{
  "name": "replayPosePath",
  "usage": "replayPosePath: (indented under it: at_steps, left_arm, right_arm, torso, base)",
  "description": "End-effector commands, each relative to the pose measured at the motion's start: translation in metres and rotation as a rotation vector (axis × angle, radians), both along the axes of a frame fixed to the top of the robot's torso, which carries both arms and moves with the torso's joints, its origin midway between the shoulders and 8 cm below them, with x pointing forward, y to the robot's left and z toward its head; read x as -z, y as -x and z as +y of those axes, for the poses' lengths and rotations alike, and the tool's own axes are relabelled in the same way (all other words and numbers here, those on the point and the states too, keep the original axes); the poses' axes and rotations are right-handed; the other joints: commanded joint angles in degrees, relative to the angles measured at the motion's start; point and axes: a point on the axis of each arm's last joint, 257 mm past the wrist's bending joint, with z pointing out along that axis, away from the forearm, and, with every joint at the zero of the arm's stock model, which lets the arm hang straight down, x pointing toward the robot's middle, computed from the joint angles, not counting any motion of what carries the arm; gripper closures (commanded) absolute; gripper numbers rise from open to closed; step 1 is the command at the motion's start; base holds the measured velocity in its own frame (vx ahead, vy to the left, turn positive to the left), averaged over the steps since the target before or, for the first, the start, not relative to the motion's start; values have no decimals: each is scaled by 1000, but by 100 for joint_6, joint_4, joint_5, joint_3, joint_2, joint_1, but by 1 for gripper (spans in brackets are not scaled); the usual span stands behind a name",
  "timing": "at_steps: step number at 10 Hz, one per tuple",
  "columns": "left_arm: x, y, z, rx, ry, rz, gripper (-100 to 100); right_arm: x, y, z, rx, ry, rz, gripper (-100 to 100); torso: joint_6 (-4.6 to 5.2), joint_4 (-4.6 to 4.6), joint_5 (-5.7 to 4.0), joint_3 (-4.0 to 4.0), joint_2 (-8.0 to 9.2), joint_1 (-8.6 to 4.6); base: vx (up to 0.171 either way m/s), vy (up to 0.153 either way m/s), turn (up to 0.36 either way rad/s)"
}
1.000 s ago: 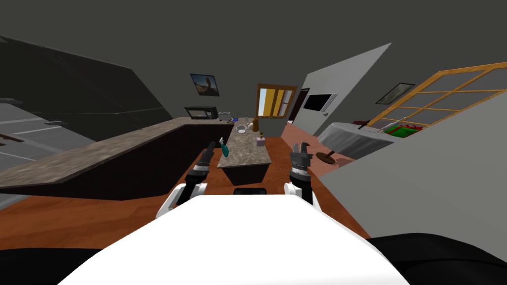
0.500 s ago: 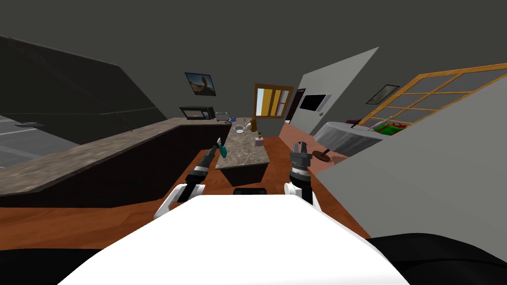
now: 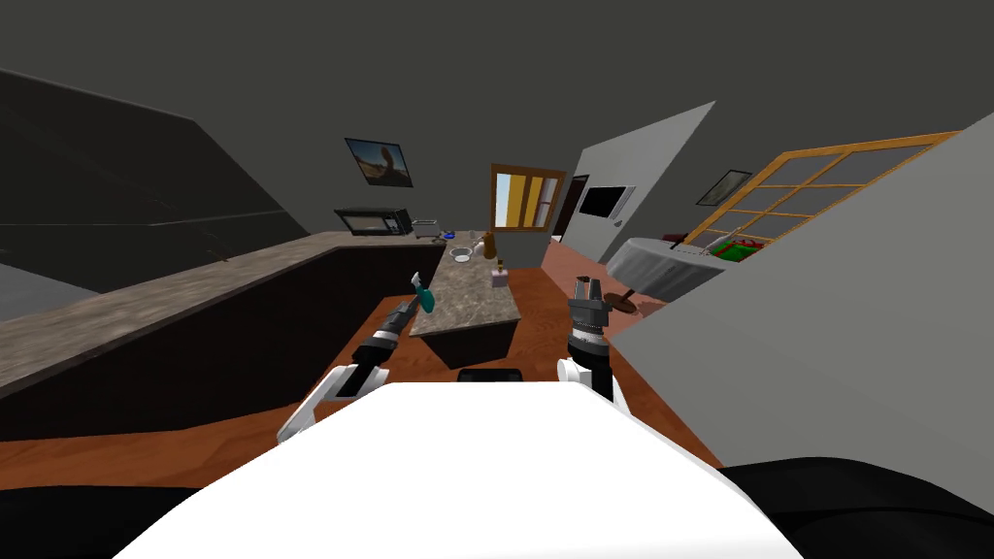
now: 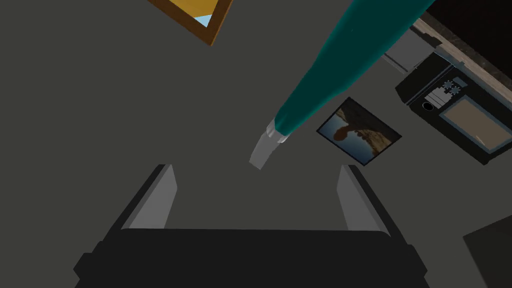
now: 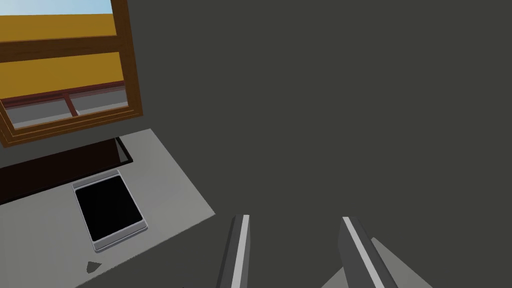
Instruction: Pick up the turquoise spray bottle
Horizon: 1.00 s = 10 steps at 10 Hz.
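The turquoise spray bottle [image 3: 425, 298] with a pale nozzle stands at the near left edge of a stone-topped island [image 3: 476, 296]. My left gripper [image 3: 412, 305] reaches out to it from the left. In the left wrist view the bottle [image 4: 345, 65] lies just ahead of the left gripper [image 4: 256, 167], nozzle end nearest. The fingers [image 4: 160, 197] are open and wide apart, with nothing between them. My right gripper [image 3: 586, 285] hangs open to the right of the island, away from the bottle, and the right wrist view shows the right gripper [image 5: 295, 218] against a wall.
A long dark counter [image 3: 194, 291] runs along my left, with a microwave [image 3: 371, 221] at its far end. A bowl [image 3: 460, 255], a brown bottle [image 3: 490, 247] and a small box [image 3: 500, 279] sit farther along the island. A grey wall [image 3: 825, 340] is close on my right, and a lamp with a round grey shade stands beyond my right gripper.
My view has swung, sliding the whole room leftward in the picture. My left arm has stretched forward, bringing its gripper closer to the bottle. The right arm holds its pose.
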Motion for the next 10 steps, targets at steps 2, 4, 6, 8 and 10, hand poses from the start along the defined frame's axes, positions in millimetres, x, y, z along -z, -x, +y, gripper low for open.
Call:
replayPosePath:
  at_steps: [2,4,6,8,10]
  left_arm:
    - [25,-1,32,-50,-96,81,-100]
    - [38,1,61,-89,-172,138,-100]
    - [46,4,90,-129,-247,190,-100]
    - [51,7,118,-167,-317,236,-100]
    - [54,11,143,-201,-378,274,-100]
  right_arm:
    - [0,0,0,0,0,0,0]
    - [0,0,0,0,0,0,0]
    - [0,0,0,0,0,0,0]
    - [0,0,0,0,0,0,0]
    - [0,0,0,0,0,0,0]
  torso:
    - [1,-1,0,-2,-3,0]
    - [0,0,-2,-1,-2,-9]
    - [-1,1,-2,3,6,-9]
    - [0,0,-3,0,-1,-12]
    - [0,-1,-2,-2,-3,-5]
  base:
    - [32,-90,-59]
    - [31,-119,-65]
    - [9,-114,-56]
    - [46,-113,-51]
    - [31,-92,-43]
